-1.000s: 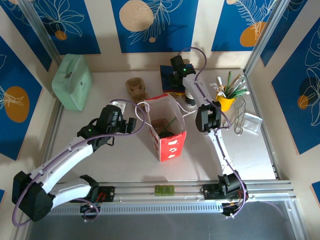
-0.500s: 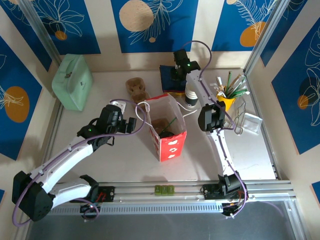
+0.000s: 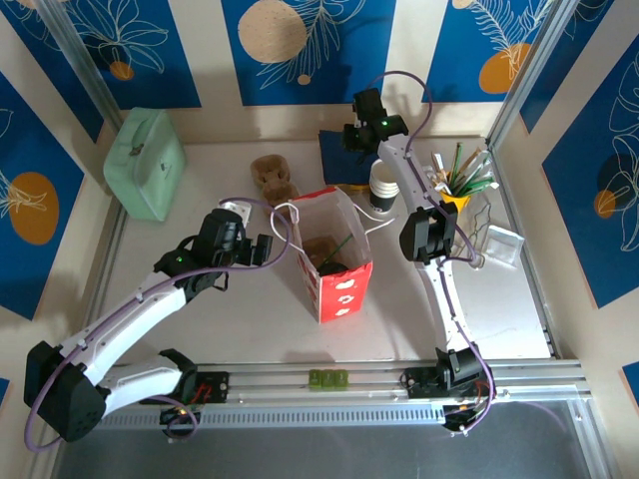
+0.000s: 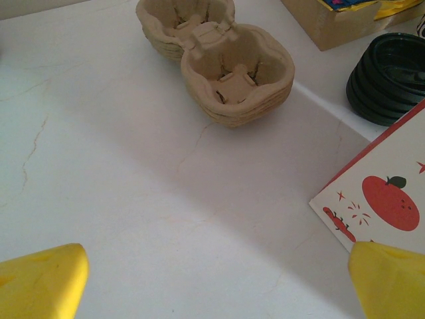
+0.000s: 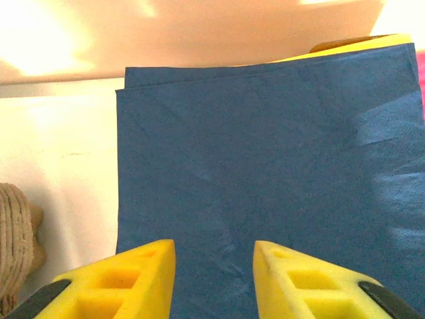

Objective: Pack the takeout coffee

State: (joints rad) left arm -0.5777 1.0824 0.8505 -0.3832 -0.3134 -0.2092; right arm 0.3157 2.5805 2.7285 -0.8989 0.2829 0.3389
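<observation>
Yellow right gripper (image 5: 214, 267) half-open, empty

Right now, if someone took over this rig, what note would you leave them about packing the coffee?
Left gripper: open, empty, beside the red bag.
Right gripper: open, empty, above the blue napkins at the back.
Coffee: a dark shape sits in the open bag, but it is too small to tell whether it is the lidded cup.
Done: unclear.
Left: confirm whether the cup is in the bag, and a napkin probably goes in next.
</observation>
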